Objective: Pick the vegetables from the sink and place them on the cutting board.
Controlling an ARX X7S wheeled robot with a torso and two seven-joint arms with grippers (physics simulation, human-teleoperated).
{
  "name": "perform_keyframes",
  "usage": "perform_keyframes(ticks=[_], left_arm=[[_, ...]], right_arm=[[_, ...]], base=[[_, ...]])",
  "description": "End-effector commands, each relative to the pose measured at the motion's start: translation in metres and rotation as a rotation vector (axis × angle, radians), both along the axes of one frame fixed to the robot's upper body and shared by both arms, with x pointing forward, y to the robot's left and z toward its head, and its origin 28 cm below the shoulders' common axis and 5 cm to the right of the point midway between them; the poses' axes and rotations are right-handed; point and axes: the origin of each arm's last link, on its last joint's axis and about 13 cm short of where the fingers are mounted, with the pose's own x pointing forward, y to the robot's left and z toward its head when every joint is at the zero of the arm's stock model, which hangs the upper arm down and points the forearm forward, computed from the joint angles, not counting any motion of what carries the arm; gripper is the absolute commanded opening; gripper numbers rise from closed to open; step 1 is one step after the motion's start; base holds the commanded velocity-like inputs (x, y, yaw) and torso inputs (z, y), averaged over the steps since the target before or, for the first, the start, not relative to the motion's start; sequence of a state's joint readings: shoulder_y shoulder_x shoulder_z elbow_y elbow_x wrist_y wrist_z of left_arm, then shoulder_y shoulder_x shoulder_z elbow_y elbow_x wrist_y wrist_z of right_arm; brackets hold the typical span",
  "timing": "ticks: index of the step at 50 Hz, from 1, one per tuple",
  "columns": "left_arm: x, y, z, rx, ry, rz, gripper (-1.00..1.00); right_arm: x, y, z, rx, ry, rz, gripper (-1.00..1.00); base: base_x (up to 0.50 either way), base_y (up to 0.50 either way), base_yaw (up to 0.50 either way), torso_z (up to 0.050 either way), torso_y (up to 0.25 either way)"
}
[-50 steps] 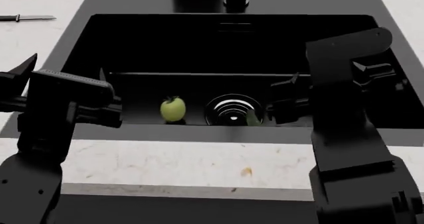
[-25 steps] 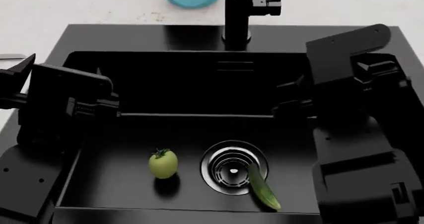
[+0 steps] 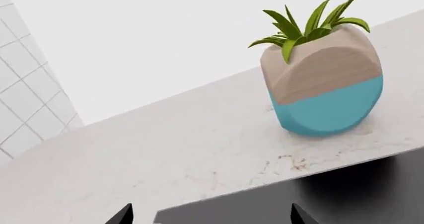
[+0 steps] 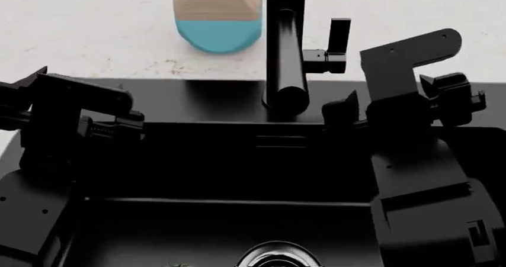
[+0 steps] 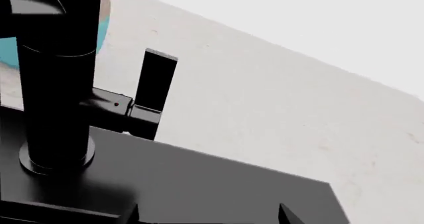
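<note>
Both hands are held over the sink [image 4: 198, 160], left hand [image 4: 79, 122] at 9 o'clock, right hand [image 4: 395, 110] at 3; each is seen released and empty.

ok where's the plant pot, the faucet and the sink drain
plant pot [image 3: 328, 92]: left wrist view, on the blue lower body
faucet [image 4: 285, 48]: head view, on the upright black tube
sink drain [image 4: 278, 259]: head view, on the steel rim
</note>
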State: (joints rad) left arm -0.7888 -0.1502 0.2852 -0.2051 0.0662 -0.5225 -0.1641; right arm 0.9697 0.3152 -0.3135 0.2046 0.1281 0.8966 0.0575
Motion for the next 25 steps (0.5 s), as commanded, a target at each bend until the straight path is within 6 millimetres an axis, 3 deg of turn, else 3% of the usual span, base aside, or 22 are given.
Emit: perform_keyframes(ticks=[1, 7, 14, 18, 25], left_arm=[[-0.006, -0.003, 0.005, -0.142, 0.072, -0.168, 1.00], [-0.009, 0.003, 0.015, -0.063, 0.060, -0.388, 1.00], [0.004, 0.017, 0.015, 0.098, 0.148, -0.611, 1.00], [0.005, 0.021, 0.016, 0.157, 0.205, -0.752, 1.00], [0.016, 0.035, 0.014, 0.230, 0.342, -0.852, 1.00]], right_arm=[[-0.006, 0.000, 0.003, 0.043, 0.026, 0.047, 1.00], [-0.020, -0.003, 0.004, -0.031, 0.179, 0.226, 1.00], [-0.035, -0.022, 0.013, -0.086, 0.324, 0.388, 1.00], [-0.032, -0.036, 0.023, -0.088, 0.376, 0.411, 1.00], [-0.022, -0.041, 0.037, -0.120, 0.530, 0.554, 1.00]], base=[[0.43, 0.00, 0.00, 0.000, 0.000], [0.02, 0.00, 0.00, 0.000, 0.000], [0.02, 0.00, 0.00, 0.000, 0.000], [0.02, 0.00, 0.00, 0.000, 0.000], [0.02, 0.00, 0.00, 0.000, 0.000]])
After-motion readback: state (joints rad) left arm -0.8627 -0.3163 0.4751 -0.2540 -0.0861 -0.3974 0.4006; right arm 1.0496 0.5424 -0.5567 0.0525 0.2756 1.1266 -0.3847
